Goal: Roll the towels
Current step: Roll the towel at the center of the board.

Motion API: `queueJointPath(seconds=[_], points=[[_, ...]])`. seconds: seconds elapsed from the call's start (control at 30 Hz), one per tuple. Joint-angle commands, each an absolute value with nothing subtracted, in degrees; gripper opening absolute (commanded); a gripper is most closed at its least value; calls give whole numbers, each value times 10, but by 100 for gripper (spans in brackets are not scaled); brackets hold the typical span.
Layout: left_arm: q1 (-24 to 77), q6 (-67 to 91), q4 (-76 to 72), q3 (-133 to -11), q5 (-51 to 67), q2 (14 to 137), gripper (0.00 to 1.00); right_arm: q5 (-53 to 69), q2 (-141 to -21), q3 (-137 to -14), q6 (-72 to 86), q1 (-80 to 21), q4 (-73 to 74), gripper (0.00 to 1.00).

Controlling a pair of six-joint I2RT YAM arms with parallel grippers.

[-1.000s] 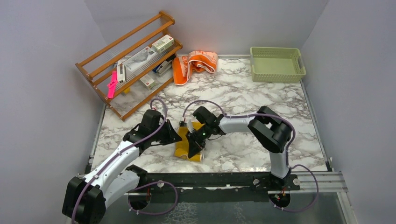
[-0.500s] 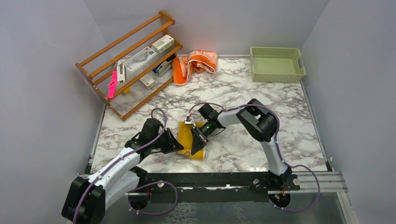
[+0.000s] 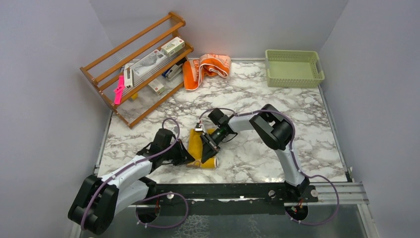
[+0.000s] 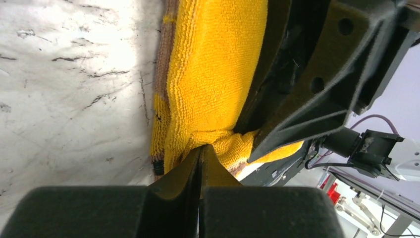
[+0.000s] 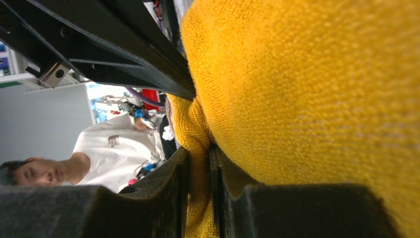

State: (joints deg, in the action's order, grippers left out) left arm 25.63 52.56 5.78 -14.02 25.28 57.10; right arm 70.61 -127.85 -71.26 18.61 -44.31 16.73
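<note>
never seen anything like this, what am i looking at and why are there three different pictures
These are two robot arms bolted to the near edge of a marble table, each ending in a two-finger gripper. The wide picture comes from a fixed camera above and behind them. The two close-ups come from cameras on the wrists, looking along the fingers. Mid-table lies a yellow towel, its near end looking rolled. The left gripper is shut, seemingly pinching the towel's edge, and the right gripper has yellow cloth clamped between its fingers. At the back are an orange printed towel, a wooden rack holding small boxes, and a green basket.
</note>
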Motion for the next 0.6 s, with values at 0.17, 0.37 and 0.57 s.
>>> queueJointPath(seconds=[0.17,0.37,0.57], points=[[264,503,40,-99,181,599,0,360,-1101,-688,79,-452,177,46],[265,499,32,-91,179,616,0,214,-912,-547,-40,-561,46,47],[265,496,19,-83,179,631,0,109,-860,-486,-96,-687,1,46]])
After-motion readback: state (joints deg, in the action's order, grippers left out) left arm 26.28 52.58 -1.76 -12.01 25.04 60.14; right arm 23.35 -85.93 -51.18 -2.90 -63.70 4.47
